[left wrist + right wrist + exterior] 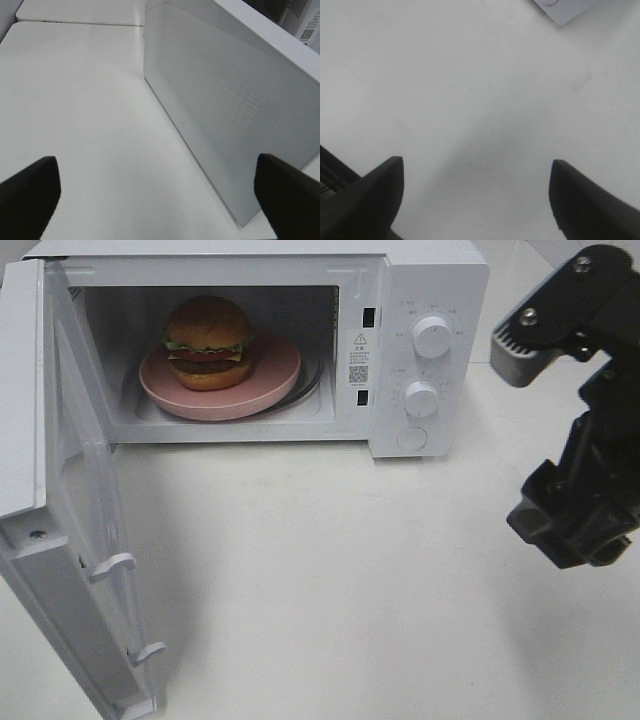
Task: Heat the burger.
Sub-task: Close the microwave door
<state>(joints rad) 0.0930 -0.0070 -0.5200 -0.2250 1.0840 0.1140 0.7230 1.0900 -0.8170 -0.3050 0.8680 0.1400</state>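
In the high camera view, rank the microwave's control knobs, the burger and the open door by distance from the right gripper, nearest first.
1. control knobs: on the microwave's right panel, closest to the right gripper.
2. burger: inside the cavity, on the pink plate.
3. open door: at the far left.

Left gripper (160,200) and right gripper (479,187) both hang with jaws spread wide.

Microwave (425,290) opens onto bare table (330,570); its swung-out door (60,530) walls the left.
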